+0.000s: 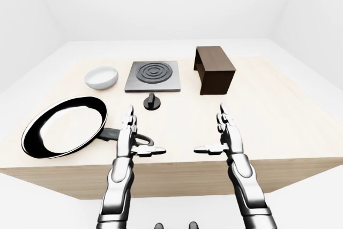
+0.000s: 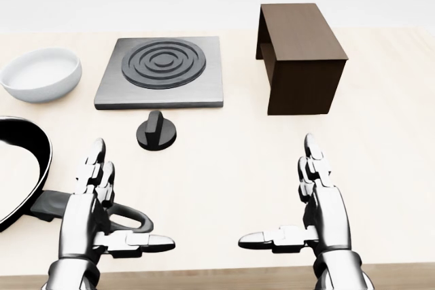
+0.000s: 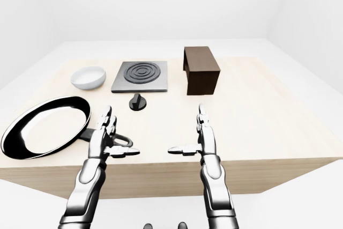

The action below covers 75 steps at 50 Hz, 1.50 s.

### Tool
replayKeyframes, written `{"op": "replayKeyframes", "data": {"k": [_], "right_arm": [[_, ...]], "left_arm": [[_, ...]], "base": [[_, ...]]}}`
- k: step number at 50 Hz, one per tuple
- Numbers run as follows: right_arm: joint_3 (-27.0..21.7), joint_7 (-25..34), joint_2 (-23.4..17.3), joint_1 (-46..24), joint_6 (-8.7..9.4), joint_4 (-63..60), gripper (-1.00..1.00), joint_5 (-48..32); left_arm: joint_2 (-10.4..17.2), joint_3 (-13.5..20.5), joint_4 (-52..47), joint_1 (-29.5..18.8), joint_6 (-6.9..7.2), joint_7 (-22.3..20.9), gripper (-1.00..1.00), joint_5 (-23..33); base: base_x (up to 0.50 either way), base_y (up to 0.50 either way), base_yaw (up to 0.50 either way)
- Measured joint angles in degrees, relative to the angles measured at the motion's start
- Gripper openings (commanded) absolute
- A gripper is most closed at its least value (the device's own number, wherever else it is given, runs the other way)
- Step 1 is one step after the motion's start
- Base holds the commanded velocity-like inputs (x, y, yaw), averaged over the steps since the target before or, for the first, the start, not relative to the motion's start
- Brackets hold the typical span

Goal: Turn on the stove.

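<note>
Two hands hover over the near edge of the table (image 2: pixel 380 154), both empty. Left hand (image 2: pixel 92 198): fingers extended toward 12 o'clock in the head view, thumb stuck out sideways toward 3 o'clock, wide, holding nothing. Right hand (image 2: pixel 319 202): mirror pose, fingers straight, thumb pointing to 9 o'clock, also wide and empty.

Task's thing: black stove knob (image 2: pixel 156 131), round base with a raised bar grip, sits on the bare tabletop just below the stove plate (image 2: pixel 163 73), apart from it. Bar currently runs roughly 12-to-6 in the head view. From the left hand, the knob lies at about 1 o'clock, near; from the right hand at about 10 o'clock, farther off.

Surroundings: white bowl (image 2: pixel 41 74) at 9 o'clock of the stove plate; frying pan (image 1: pixel 64 127) at far left, its handle running under the left hand; dark wooden box (image 2: pixel 299 56) at 3 o'clock of the stove plate.

Judgement on the reach: left hand is the shorter route. Lift clear of the pan handle first to avoid dragging the pan. Come down over the knob, pinch thumb and fingers across the bar's flat sides, not the round base, then rotate the wrist. Keep downward pressure light, since the knob may slide if unanchored.
</note>
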Motion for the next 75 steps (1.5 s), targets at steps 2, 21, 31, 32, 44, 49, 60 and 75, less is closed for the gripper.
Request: {"op": "replayKeyframes", "data": {"k": [2,21,31,32,44,49,60,75], "right_arm": [[-0.14,0.24,-0.10,0.04,0.08,-0.06,1.00,-0.03],[-2.35,-0.24,-0.63,1.48,1.16,-4.34,1.00,0.40],[-6.80,-1.91,-1.08,3.87,4.80,-13.91,1.00,2.01],[-7.20,-2.01,-1.08,4.07,5.07,-14.70,1.00,2.14],[-9.68,-2.64,-0.85,5.53,5.07,-20.35,1.00,2.88],[-9.96,-2.63,-0.82,5.70,5.07,-21.26,1.00,3.08],[-9.99,-2.42,-0.85,6.01,5.07,-21.50,1.00,3.19],[-9.93,-2.12,-0.83,5.93,5.07,-21.54,1.00,3.27]], "left_arm": [[0.10,0.21,0.18,-0.02,-0.14,-0.22,1.00,-0.11],[0.60,1.26,1.14,-0.31,-0.71,-0.81,1.00,-0.62],[0.66,1.36,1.16,-0.36,-0.74,-0.79,1.00,-0.63],[0.66,1.37,1.14,-0.36,-0.73,-0.79,1.00,-0.63],[0.66,1.38,1.22,-0.37,-0.76,-0.80,1.00,-0.63],[0.67,1.39,1.46,-0.42,-0.88,-0.82,1.00,-0.65],[0.70,1.45,1.95,-0.27,-1.17,-0.81,1.00,-0.64],[0.66,1.33,2.09,-0.42,-1.41,-0.76,1.00,-0.50]], "base": [[0.00,0.00,0.00],[0.00,0.00,0.00],[0.00,0.00,0.00],[0.00,0.00,0.00],[0.00,0.00,0.00],[0.00,0.00,0.00],[0.24,0.00,0.00],[0.48,0.00,0.00]]}}
